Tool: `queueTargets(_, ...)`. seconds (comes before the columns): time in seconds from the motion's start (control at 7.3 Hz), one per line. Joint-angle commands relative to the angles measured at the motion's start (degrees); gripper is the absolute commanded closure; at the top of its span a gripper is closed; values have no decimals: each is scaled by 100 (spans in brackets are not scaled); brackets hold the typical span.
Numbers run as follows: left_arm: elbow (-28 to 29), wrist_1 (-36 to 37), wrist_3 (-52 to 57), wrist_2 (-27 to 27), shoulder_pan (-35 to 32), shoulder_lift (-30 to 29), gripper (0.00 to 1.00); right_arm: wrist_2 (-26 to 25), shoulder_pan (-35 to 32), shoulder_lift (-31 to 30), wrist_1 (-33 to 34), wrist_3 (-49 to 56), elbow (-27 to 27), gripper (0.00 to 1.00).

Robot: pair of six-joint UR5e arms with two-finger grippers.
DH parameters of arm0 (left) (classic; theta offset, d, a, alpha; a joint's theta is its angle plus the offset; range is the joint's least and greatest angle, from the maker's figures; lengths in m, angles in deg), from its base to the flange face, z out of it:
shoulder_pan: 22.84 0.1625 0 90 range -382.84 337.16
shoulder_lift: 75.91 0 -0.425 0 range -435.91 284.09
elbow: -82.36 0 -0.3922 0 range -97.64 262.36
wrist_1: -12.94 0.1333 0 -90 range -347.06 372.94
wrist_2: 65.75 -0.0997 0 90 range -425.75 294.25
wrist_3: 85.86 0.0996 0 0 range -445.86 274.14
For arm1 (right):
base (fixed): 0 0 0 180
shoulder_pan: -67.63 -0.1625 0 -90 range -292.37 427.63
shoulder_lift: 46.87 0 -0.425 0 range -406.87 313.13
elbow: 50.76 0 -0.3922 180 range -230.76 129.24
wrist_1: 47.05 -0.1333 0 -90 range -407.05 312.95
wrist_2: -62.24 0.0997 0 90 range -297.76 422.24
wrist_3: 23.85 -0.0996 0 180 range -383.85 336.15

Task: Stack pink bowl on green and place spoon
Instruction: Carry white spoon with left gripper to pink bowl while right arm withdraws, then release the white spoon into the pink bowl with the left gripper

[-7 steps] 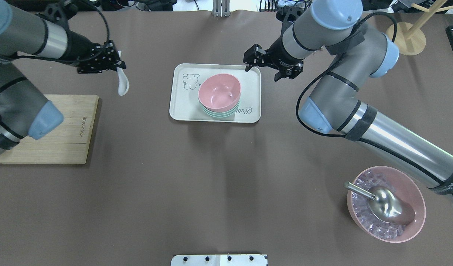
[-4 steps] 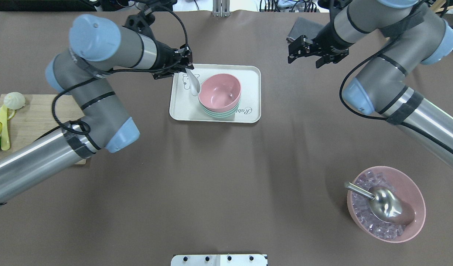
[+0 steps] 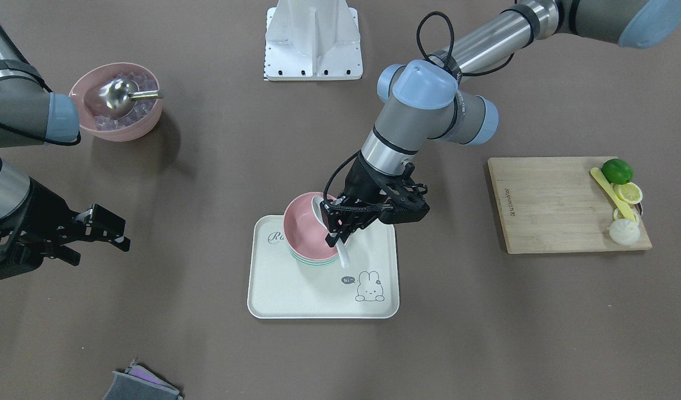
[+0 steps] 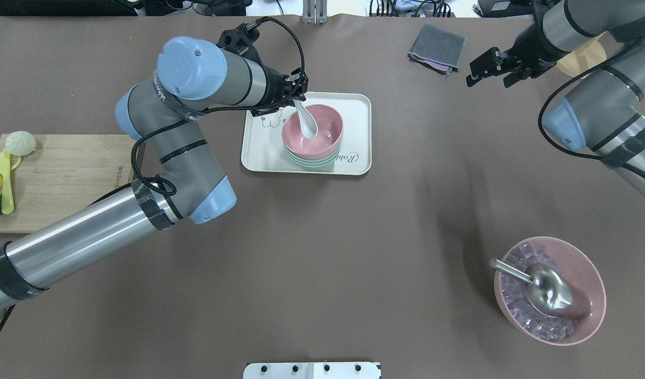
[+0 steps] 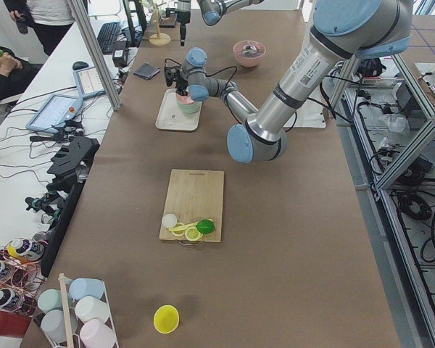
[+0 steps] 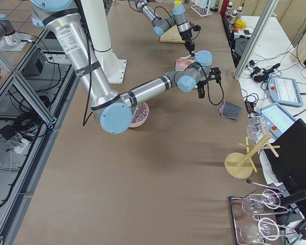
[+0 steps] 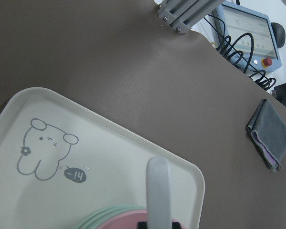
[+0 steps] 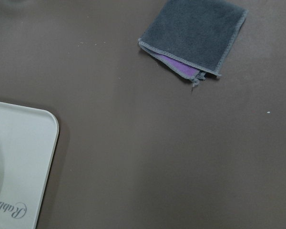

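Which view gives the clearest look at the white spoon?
Overhead exterior: the white spoon shows clearly only at the scoop end, its scoop inside the pink bowl, its handle in the left claw. Front-facing: the claw hides its middle. Left wrist: handle only. Side views: too small. Right wrist: none of it.

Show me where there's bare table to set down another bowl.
Widest bare stretch: the middle of the table, between the tray, the cutting board and the ice bowl. Crowded: the tray, where the left gripper holds the spoon at the pink bowl.
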Motion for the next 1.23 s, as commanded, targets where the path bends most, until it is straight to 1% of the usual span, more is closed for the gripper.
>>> queueTargets(0.0,51,18,33,-140,26,-84,2,28,-129,-25,1,122,-31,0)
queueTargets(0.14,43,27,103,-158,26,-67,2,28,-208,-25,1,306,-136,0)
queueTargets(0.27,-27,184,513,-158,8,-41,2,81,-366,-103,1,586,-241,0)
queueTargets(0.41,-141,464,995,-158,-18,-23,2,212,-637,-322,1,1111,-321,0)
queueTargets(0.55,-385,606,1975,-175,-123,229,2,370,-901,-559,1,1612,-469,0)
queueTargets(0.68,-910,903,2759,-149,-324,641,2,380,-1164,-874,1,2148,-506,0)
queueTargets(0.82,-1516,1550,3393,-106,-561,967,2,397,-1463,-1182,10,2832,-619,0)
queueTargets(0.96,-2105,2409,3730,-97,-720,1109,2,398,-1762,-1281,10,3230,-934,0)
queueTargets(1.1,-2493,2853,3951,112,-1009,1345,2,398,-2069,-1343,1,3721,-1276,0)
